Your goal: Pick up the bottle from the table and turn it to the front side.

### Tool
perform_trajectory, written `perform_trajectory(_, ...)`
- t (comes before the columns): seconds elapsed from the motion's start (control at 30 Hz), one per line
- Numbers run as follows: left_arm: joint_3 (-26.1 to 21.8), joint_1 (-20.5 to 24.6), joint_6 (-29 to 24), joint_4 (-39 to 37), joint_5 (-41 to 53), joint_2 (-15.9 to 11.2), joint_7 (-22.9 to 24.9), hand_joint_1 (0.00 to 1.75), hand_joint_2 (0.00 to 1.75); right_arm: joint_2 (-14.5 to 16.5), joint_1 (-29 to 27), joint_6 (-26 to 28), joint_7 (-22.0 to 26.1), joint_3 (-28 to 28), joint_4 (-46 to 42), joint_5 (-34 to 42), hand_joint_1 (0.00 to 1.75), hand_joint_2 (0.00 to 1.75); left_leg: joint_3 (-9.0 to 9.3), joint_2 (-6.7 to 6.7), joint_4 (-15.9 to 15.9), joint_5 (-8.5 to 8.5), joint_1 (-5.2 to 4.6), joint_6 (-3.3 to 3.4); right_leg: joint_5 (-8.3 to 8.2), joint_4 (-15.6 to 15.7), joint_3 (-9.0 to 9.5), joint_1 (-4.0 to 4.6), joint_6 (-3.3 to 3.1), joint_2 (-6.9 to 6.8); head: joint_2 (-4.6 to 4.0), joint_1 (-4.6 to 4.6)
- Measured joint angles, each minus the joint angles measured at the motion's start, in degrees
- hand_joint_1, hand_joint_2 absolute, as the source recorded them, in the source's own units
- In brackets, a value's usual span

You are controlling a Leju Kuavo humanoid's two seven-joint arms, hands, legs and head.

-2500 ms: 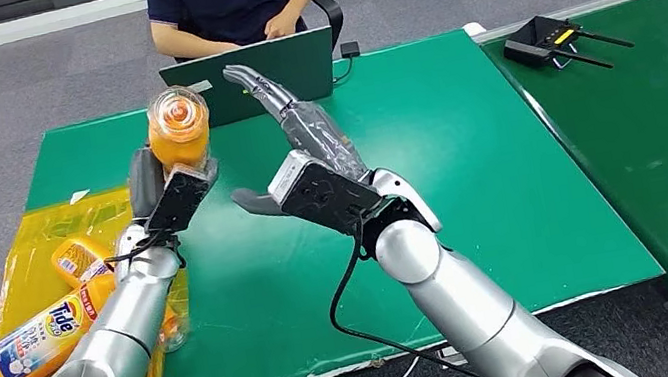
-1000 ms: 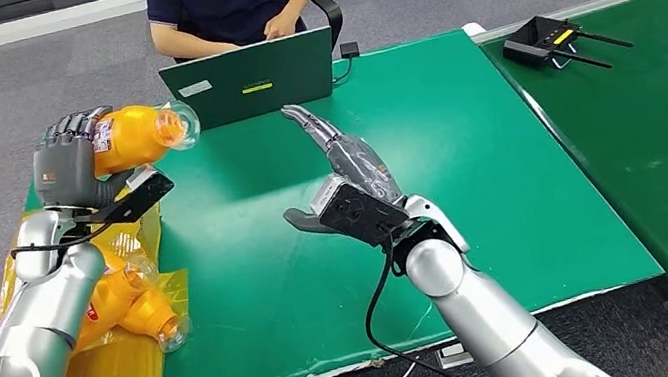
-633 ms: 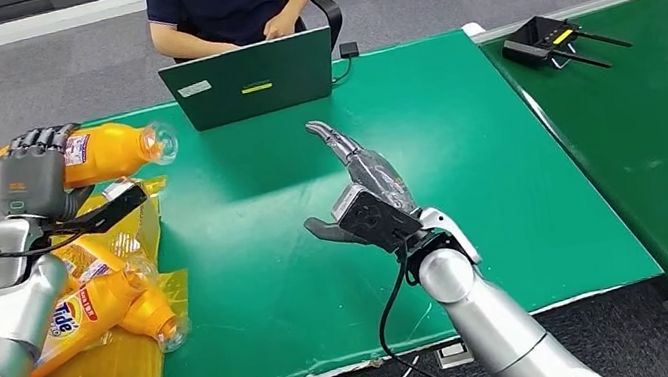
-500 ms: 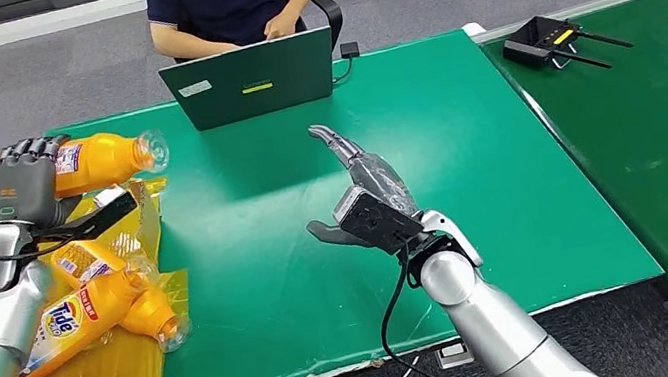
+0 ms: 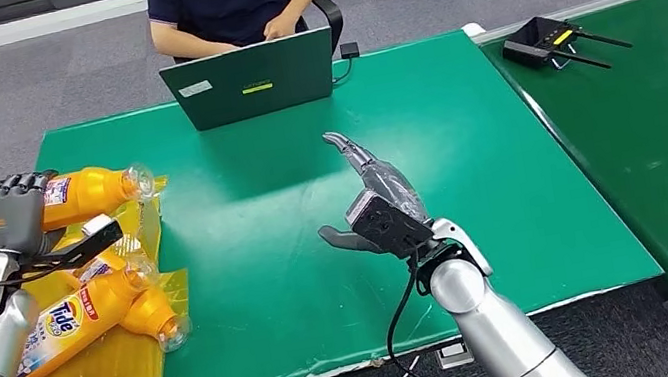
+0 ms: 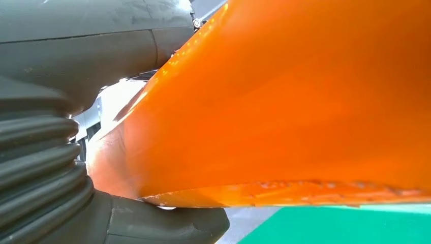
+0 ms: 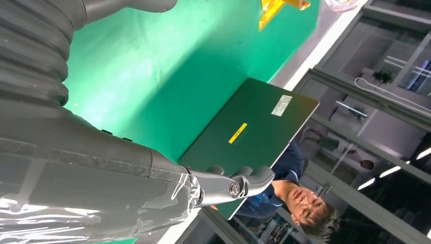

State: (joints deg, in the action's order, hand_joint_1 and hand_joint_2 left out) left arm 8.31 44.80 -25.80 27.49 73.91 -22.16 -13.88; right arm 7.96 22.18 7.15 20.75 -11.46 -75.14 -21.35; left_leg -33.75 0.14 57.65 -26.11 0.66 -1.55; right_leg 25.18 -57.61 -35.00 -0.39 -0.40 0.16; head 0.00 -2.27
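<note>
Left hand [image 5: 7, 212], frame left: we see fingers wrapped round orange plastic bottle [image 5: 93, 191], lying sideways. Right hand [image 5: 381, 203], ctr: fingers apart, holds nothing.

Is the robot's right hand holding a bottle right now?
No. The right hand is open above the green table with nothing in it; the left hand grips the orange bottle.

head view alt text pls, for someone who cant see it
The robot's left hand grips an orange bottle lying sideways above a yellow bag of similar bottles at the green table's left edge. Its right hand hovers over the table, fingers apart; a person sits behind a laptop.
</note>
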Motion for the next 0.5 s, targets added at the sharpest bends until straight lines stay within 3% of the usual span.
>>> perform_trajectory(0.5, -5.0, -7.8, 7.17, 5.97, 0.39, -1.64, -5.72, 1.75, 1.75, 0.0, -3.02, -1.64, -0.41, 3.81, -2.45, -1.92, 0.0, 1.75, 0.0, 0.01, 0.0, -0.01, 0.0, -0.01, 0.01, 0.01, -0.02, 0.0, 0.0, 0.02, 0.0, 0.0)
